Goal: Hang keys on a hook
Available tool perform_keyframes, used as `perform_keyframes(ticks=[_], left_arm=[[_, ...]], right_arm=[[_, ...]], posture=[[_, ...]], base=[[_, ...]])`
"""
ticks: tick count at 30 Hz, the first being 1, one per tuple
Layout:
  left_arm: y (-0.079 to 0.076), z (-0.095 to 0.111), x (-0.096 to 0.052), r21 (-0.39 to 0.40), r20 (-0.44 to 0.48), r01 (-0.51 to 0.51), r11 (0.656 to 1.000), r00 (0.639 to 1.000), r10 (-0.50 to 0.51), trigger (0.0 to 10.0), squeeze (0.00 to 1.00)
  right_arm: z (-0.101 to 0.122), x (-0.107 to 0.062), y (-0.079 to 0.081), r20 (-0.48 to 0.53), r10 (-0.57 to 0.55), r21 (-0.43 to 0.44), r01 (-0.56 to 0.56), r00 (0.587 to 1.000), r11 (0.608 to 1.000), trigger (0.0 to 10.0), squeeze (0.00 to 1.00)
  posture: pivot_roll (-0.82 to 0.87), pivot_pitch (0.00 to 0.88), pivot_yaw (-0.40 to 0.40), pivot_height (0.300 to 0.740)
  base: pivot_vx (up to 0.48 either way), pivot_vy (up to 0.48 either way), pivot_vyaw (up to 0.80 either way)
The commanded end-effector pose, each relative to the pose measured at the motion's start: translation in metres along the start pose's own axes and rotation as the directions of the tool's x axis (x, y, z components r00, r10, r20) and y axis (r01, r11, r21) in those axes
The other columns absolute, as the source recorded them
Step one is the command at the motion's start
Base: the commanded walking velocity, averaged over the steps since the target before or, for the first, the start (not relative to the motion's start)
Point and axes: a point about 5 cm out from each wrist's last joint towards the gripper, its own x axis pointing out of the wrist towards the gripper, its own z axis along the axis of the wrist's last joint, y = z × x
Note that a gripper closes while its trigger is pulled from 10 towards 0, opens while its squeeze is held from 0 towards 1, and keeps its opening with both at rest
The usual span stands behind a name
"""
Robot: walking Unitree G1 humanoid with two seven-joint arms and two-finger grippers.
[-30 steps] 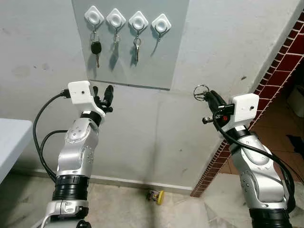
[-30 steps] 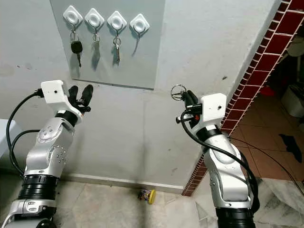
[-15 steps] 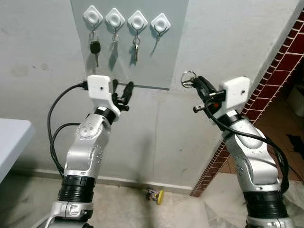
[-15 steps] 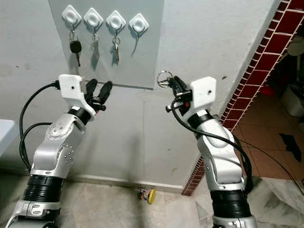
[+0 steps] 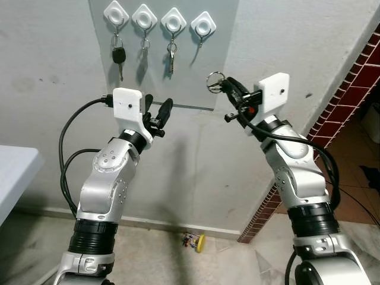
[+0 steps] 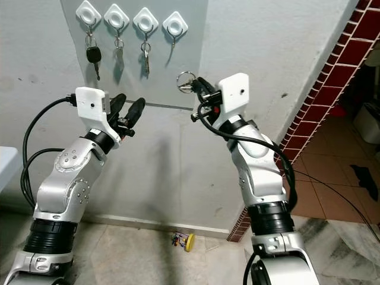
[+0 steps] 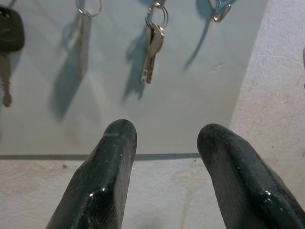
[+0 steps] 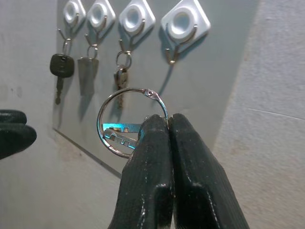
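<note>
A rough grey plastered wall (image 5: pixel 53 71) rises from a pale marbled floor (image 5: pixel 178 261). On the floor at the wall's foot lies a small yellow object (image 5: pixel 198 243). A red brick-tiled pillar (image 5: pixel 350 89) stands to the right. A white desk (image 5: pixel 15 178) edge juts in at the left.

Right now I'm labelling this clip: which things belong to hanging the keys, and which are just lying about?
Job:
- key ring, pinched in right gripper
- free hook, rightmost on the board

Lying about:
- black car key
- silver keys
- left gripper, jaws open
- yellow object on the floor
</note>
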Motion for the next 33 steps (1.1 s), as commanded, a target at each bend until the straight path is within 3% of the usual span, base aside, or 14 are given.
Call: perform_keyframes(ticks=[1,6,8,12,15,18,19,25,33], left_arm=[[0.004,-0.002,-0.005,-0.003,-0.016,-0.013,1.0,1.0,0.013,10.0,0.0],[0.011,-0.008,-0.009,-0.004,-0.03,-0.06,0.998,0.998,0.06,10.0,0.0],[0.014,-0.014,-0.016,-0.016,-0.037,-0.086,0.996,0.996,0.085,10.0,0.0],[0.014,-0.016,-0.02,-0.02,-0.029,-0.092,0.996,0.995,0.091,10.0,0.0],[0.017,-0.024,-0.028,-0.065,-0.02,-0.115,0.991,0.993,0.114,10.0,0.0],[0.018,-0.031,-0.034,-0.084,-0.026,-0.121,0.989,0.993,0.119,10.0,0.0],[0.019,-0.036,-0.038,-0.125,-0.04,-0.12,0.985,0.993,0.115,10.0,0.0],[0.028,-0.045,-0.043,-0.124,-0.083,-0.155,0.98,0.986,0.146,10.0,0.0],[0.031,-0.042,-0.04,-0.11,-0.087,-0.153,0.982,0.986,0.144,10.0,0.0]], right_arm=[[0.003,-0.004,-0.001,0.033,-0.015,0.005,0.014,0.999,1.0,10.0,0.0],[-0.005,-0.02,-0.004,0.035,-0.083,0.022,0.082,0.996,0.996,10.0,0.0],[-0.011,-0.044,-0.008,0.029,-0.193,0.04,0.192,0.981,0.981,10.0,0.0],[-0.011,-0.056,-0.01,0.034,-0.245,0.041,0.244,0.969,0.969,10.0,0.0],[-0.014,-0.081,-0.013,0.041,-0.369,0.025,0.368,0.929,0.93,10.0,0.0],[-0.019,-0.096,-0.011,0.024,-0.426,-0.009,0.426,0.905,0.905,10.0,0.0],[-0.021,-0.103,-0.011,0.004,-0.46,-0.002,0.46,0.888,0.888,10.0,0.0],[-0.028,-0.118,-0.007,-0.046,-0.509,-0.002,0.509,0.86,0.861,10.0,0.0],[-0.029,-0.114,-0.001,-0.05,-0.519,0.007,0.52,0.853,0.854,10.0,0.0]], posture=[[-0.06,0.036,-0.067,0.724],[-0.08,0.038,-0.061,0.724],[-0.09,0.036,-0.053,0.724],[-0.1,0.035,-0.047,0.724],[-0.12,0.026,-0.036,0.724],[-0.13,0.021,-0.028,0.724],[-0.13,0.021,-0.025,0.724],[-0.14,0.014,-0.007,0.724],[-0.14,0.009,0.006,0.724]], base=[[0.0,0.0,0.0],[0.0,0.0,0.0],[0.0,0.0,0.0],[0.0,0.0,0.0],[0.0,0.0,0.0],[0.0,0.0,0.0],[0.0,0.0,0.0],[0.0,0.0,0.0],[0.0,0.196,0.0]])
